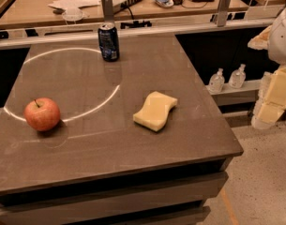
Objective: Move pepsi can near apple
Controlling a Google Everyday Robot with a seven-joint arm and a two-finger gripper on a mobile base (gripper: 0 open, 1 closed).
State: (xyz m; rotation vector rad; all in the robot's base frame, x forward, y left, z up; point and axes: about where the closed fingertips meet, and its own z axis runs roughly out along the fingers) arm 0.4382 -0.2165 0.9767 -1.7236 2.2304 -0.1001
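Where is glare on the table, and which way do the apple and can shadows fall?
In the camera view, a thin bright ring of glare curves over the table, ending beside the apple; the apple's soft shadow falls front-right, the pepsi can darkens the surface in front of it; the gripper hangs at the right edge, off the table.

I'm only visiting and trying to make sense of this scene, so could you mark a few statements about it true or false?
1. The can stands upright near the far edge of the table. True.
2. The apple touches the can. False: they are well apart, and the apple sits near the front left.
3. The sponge lies flat, to the right of the apple. True.
4. The robot's hand holds the can. False: it hangs beyond the table's right edge, touching nothing on it.
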